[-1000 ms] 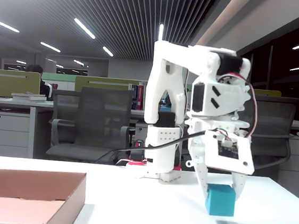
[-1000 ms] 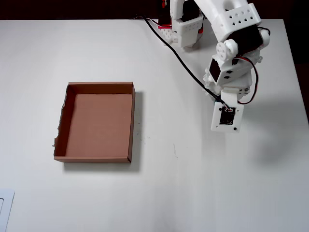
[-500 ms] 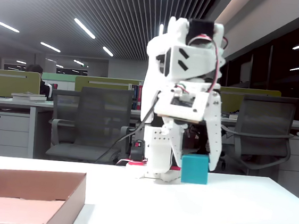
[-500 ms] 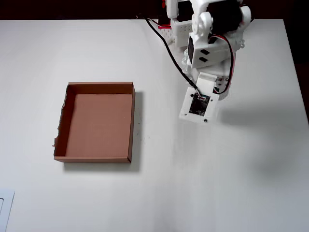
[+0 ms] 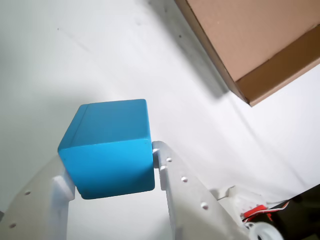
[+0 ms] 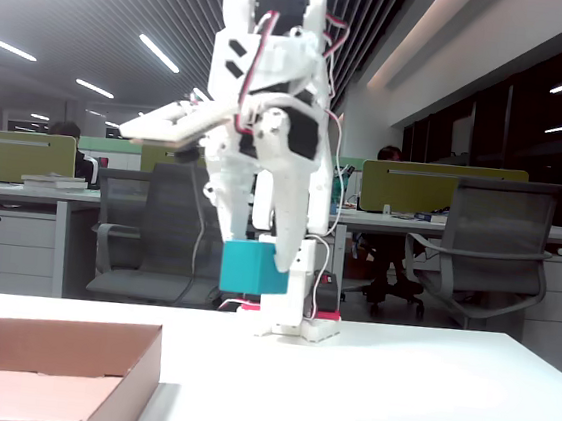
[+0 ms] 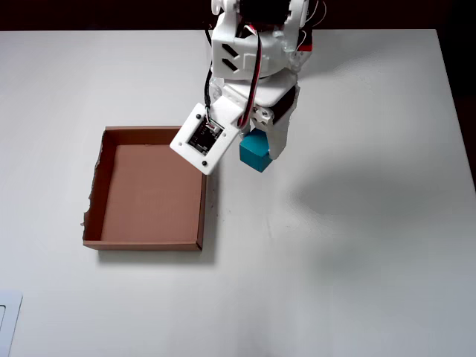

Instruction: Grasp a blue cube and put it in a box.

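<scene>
The blue cube (image 5: 109,147) is clamped between the two white fingers of my gripper (image 5: 107,172), which is shut on it. In the fixed view the blue cube (image 6: 254,269) hangs well above the table in the gripper (image 6: 251,271). From overhead the blue cube (image 7: 255,152) shows just right of the box's right wall, with the gripper (image 7: 257,149) largely hidden under the wrist. The brown cardboard box (image 7: 152,187) lies open on the left; its corner (image 5: 260,82) fills the wrist view's upper right, and the box (image 6: 53,366) sits at the fixed view's lower left.
The arm's base (image 7: 256,18) stands at the table's far edge. A white table (image 7: 357,253) spreads to the right and front. Office chairs and desks (image 6: 477,261) stand behind the table. A pale object's corner (image 7: 6,320) shows at the lower left.
The arm has swung left with the cube in its grip, from the right side of the table to just beside the box's right wall. The cube now rides higher.
</scene>
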Available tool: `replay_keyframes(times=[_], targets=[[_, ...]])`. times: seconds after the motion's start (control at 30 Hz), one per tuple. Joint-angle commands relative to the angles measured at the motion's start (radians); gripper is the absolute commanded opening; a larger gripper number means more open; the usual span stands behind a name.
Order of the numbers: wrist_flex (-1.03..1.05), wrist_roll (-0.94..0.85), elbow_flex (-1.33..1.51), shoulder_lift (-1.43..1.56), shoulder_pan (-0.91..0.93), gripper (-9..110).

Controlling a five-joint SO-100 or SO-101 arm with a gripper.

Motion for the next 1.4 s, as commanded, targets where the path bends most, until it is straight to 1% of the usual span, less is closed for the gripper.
replay_keyframes(times=[0.0, 0.23, 0.47, 0.9, 1.37], targets=[[0.006, 0.003, -0.08, 0.018, 0.074, 14], [0.006, -0.003, -0.172, -0.067, 0.241, 14], [0.002, -0.009, -0.245, -0.173, 0.345, 14], [-0.029, -0.012, -0.345, -0.416, 0.433, 14], [-0.155, -0.014, -0.337, -0.592, 0.459, 14]])
